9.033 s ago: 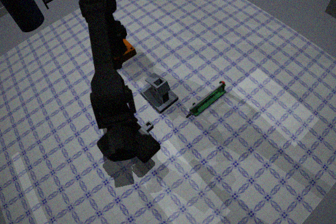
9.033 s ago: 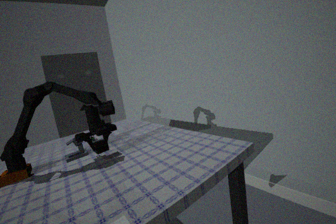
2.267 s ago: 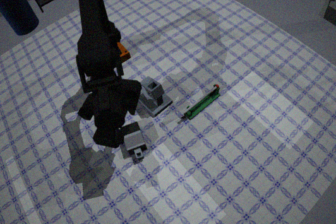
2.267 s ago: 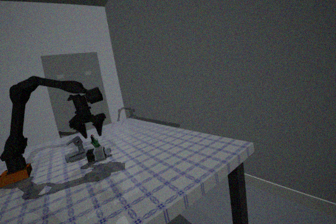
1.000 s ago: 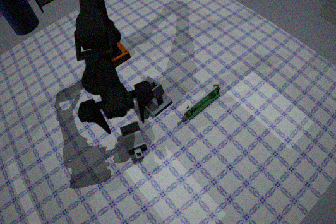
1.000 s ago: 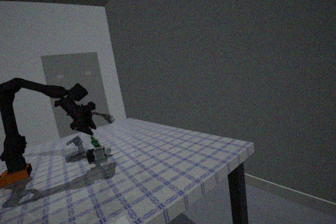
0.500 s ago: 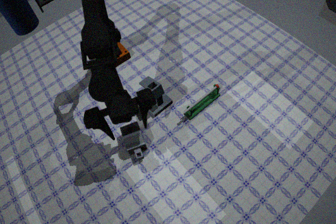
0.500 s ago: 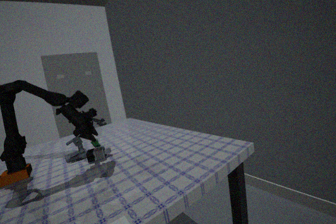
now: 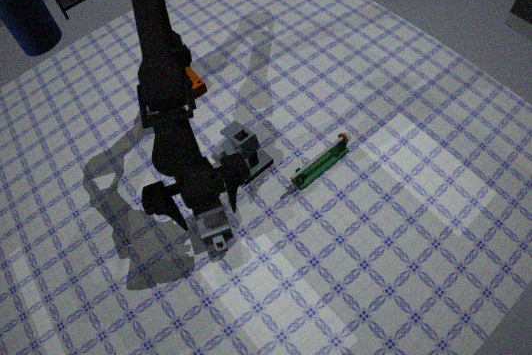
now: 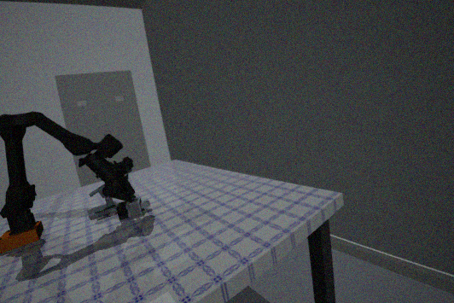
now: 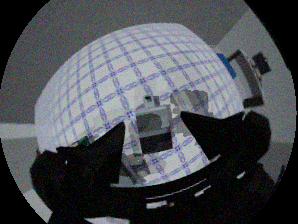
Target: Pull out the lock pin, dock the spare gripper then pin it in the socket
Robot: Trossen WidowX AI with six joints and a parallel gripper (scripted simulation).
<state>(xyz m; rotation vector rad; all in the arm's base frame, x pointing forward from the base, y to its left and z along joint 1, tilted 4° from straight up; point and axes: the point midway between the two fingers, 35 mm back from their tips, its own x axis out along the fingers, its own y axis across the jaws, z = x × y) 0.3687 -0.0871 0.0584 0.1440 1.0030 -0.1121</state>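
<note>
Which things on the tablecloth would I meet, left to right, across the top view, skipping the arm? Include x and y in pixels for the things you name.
Spare gripper (image 9: pixel 214 219) (image 11: pixel 153 119) → gray mount (image 9: pixel 245 142) → green holder (image 9: pixel 322 167) with a red-tipped end.

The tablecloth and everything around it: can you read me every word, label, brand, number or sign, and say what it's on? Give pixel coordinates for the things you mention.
There are none that can be read.
The tablecloth (image 9: pixel 390 235) (image 10: pixel 239 235) (image 11: pixel 115 75) carries only a blue pattern.
The pale marks near the end effector (image 9: pixel 210 221) (image 11: pixel 152 120) in the wrist view are too blurred to tell.

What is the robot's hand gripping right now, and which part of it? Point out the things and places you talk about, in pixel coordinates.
Nothing is held: the gripper (image 9: pixel 210 220) (image 11: pixel 153 119) stands open, its fingers spread above the grey block-like piece (image 9: pixel 216 220) (image 11: pixel 154 122).
</note>
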